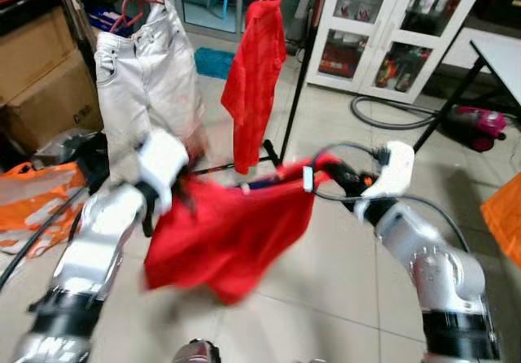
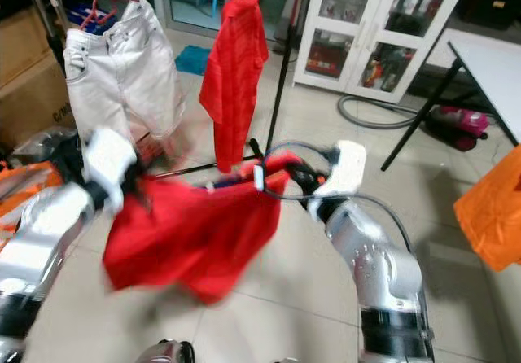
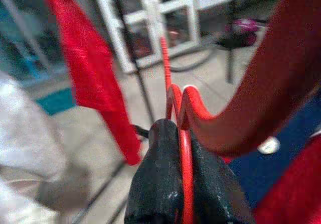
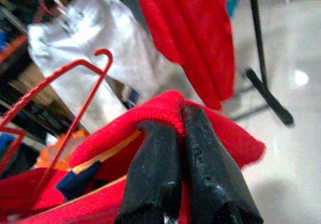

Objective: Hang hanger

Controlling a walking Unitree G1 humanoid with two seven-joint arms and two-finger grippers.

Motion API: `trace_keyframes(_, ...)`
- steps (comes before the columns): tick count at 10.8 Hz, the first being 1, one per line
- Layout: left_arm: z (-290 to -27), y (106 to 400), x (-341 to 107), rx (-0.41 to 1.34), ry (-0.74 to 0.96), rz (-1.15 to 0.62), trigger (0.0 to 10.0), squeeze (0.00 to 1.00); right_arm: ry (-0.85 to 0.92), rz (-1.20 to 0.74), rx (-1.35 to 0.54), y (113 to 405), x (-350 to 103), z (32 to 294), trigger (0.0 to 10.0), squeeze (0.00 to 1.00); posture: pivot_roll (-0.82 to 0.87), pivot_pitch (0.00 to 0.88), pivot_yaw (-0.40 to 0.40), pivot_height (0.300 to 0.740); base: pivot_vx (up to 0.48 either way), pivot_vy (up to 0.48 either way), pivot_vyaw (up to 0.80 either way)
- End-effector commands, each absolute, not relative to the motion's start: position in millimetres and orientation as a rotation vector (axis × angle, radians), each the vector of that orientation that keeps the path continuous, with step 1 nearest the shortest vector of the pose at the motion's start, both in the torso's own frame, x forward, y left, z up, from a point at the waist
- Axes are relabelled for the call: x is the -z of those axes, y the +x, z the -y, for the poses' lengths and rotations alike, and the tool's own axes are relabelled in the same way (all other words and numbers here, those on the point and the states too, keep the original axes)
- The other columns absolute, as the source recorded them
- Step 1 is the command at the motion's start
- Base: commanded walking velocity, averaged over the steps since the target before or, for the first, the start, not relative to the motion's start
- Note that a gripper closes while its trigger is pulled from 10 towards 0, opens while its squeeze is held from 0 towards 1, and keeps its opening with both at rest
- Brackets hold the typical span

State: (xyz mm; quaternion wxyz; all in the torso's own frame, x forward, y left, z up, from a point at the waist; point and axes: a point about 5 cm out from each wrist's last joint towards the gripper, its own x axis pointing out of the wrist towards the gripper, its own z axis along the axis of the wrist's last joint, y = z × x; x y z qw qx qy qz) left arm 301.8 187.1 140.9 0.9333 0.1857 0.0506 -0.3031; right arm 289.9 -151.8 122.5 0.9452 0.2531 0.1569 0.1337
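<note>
A red garment (image 1: 224, 233) hangs stretched between my two arms, low over the tiled floor. My left gripper (image 3: 179, 128) is shut on the red wire hanger (image 3: 184, 148) at the garment's left end; its hook (image 4: 103, 58) sticks up beside the cloth. My right gripper (image 4: 181, 114) is shut on the garment's red collar edge (image 4: 155, 111) at the right end. Beyond stands a black clothes rack (image 1: 295, 78) with white jeans (image 1: 146, 70) on a red hanger and a red shirt (image 1: 254, 78) on an orange hanger.
Cardboard boxes (image 1: 45, 78) and an orange bag (image 1: 32, 192) lie at the left. A white glass-door cabinet (image 1: 399, 29) stands at the back right, with a grey hose (image 1: 391, 115), a pink vacuum (image 1: 480, 123) and a table edge (image 1: 501, 54) nearby.
</note>
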Motion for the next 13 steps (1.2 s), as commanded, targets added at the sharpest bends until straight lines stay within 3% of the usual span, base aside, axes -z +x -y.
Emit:
trace_keyframes(1, -186, 299, -150, 0.691, 0.377, -0.118, 10.0, 0.0, 0.487, -0.347, -0.201, 287, -116, 165, 0.0, 0.0, -0.04, 0.043, -0.021, 0.74, 0.0, 0.0, 0.0)
trace_keyframes(2, -185, 300, -160, 0.758, 0.38, -0.124, 10.0, 0.0, 0.515, -0.403, -0.175, 282, -104, 168, 0.0, 0.0, -0.03, 0.048, -0.021, 0.74, 0.0, 0.0, 0.0)
trace_keyframes(3, -188, 308, -176, 0.779, 0.372, -0.087, 10.0, 0.0, 0.426, -0.476, -0.199, 274, -90, 166, 4.0, 0.0, -0.04, 0.052, -0.014, 0.74, 0.0, 0.0, 0.0)
trace_keyframes(4, -187, 311, -181, 0.786, 0.358, -0.071, 10.0, 0.0, 0.359, -0.487, -0.241, 271, -89, 163, 8.7, 0.0, -0.04, 0.053, -0.009, 0.74, 0.0, 0.0, 0.0)
trace_keyframes(5, -181, 314, -184, 0.839, 0.355, -0.063, 10.0, 0.0, 0.271, -0.455, -0.382, 265, -96, 153, 10.0, 0.7, -0.04, 0.06, 0.0, 0.74, 0.0, 0.0, 0.0)
trace_keyframes(6, -177, 312, -180, 0.869, 0.34, -0.065, 10.0, 0.0, 0.272, -0.454, -0.468, 261, -99, 146, 10.0, 1.0, -0.04, 0.063, 0.019, 0.74, 0.0, 0.0, 0.0)
trace_keyframes(10, -172, 311, -180, 0.973, 0.341, -0.107, 10.0, 0.0, 0.234, -0.326, -0.653, 254, -120, 144, 10.0, 1.0, -0.02, 0.066, 0.056, 0.74, 0.0, 0.0, 0.0)
trace_keyframes(13, -170, 300, -181, 1.118, 0.327, -0.149, 10.0, 0.0, 0.096, -0.11, -0.745, 260, -156, 150, 10.0, 1.0, -0.03, 0.064, 0.055, 0.74, 0.0, 0.0, 0.0)
